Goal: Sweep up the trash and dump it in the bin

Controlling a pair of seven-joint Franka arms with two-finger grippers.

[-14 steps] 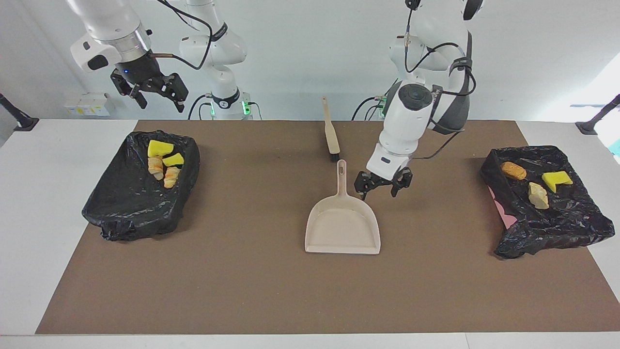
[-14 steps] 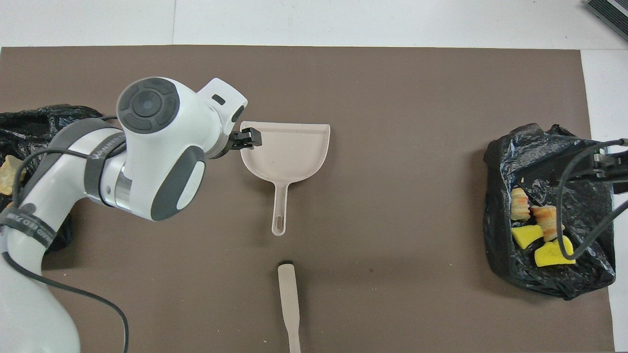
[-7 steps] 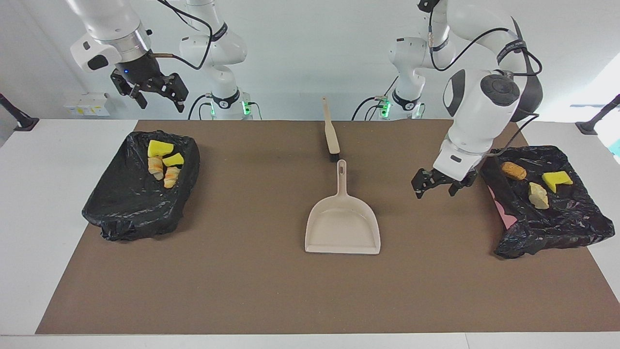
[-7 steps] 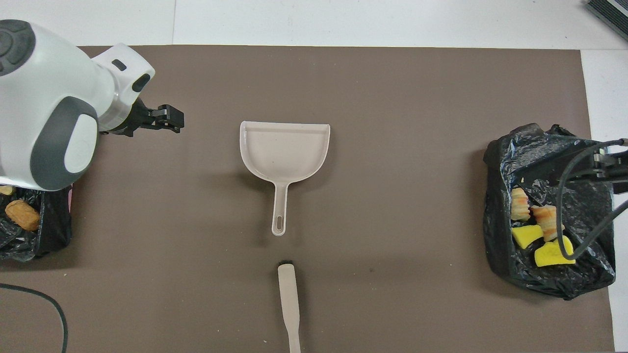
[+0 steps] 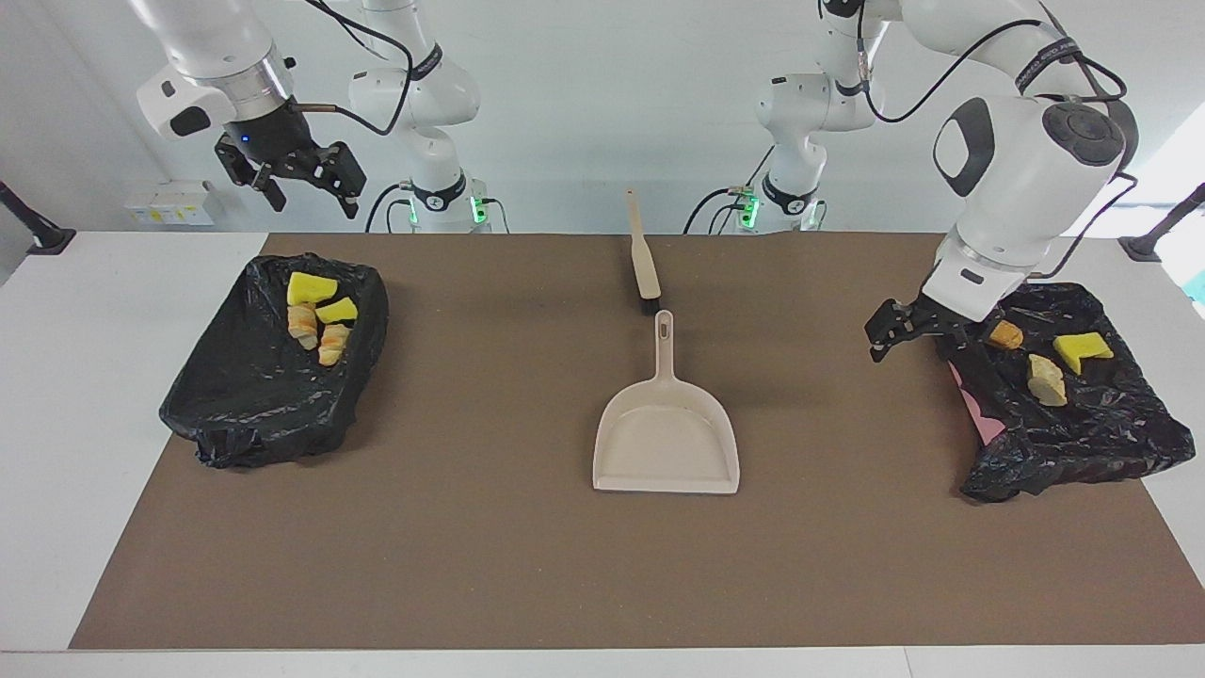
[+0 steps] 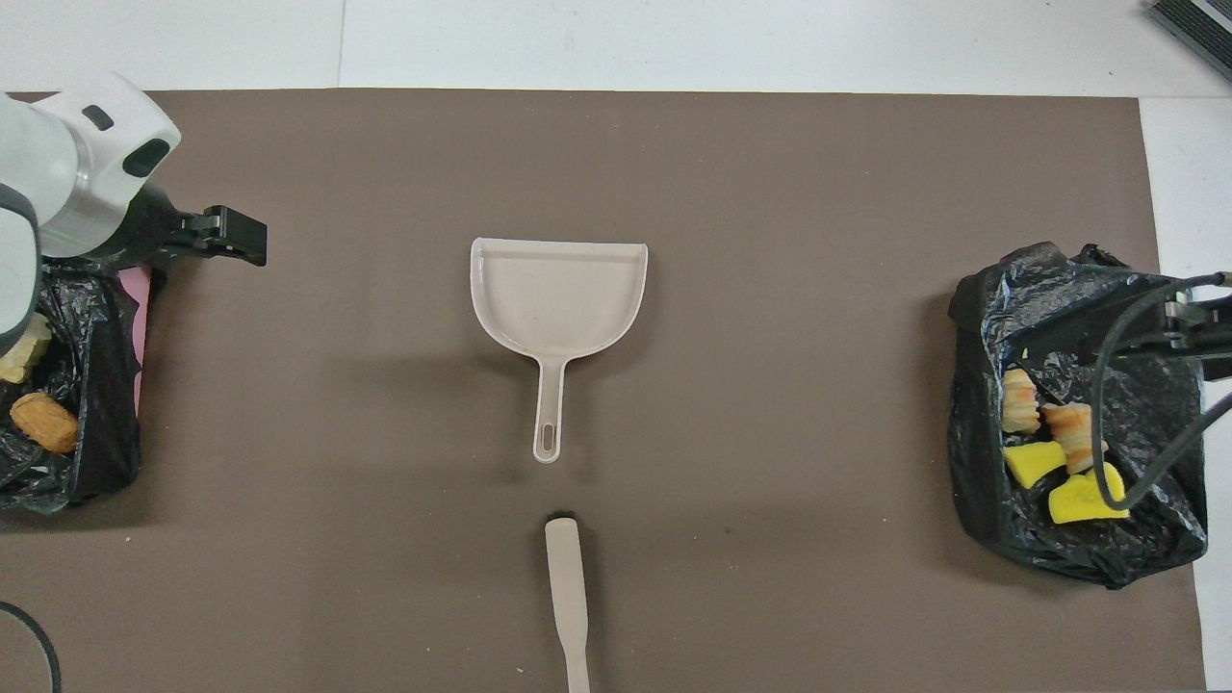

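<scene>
1. Since the earlier frames, our left gripper (image 5: 906,331), fingers spread and empty, has swung from the beige plastic dustpan (image 5: 666,443) to the black-lined bin (image 5: 1083,443).
2. Our right gripper (image 5: 299,176), open, waits over the second lined bin (image 5: 264,414).
3. All trash scraps (image 5: 315,315) lie binned; we judge only retreat remains.

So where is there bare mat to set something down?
Open mat lies between the dustpan and each bag-lined bin. It is tight where the brush meets the dustpan handle, and under the left gripper.
</scene>
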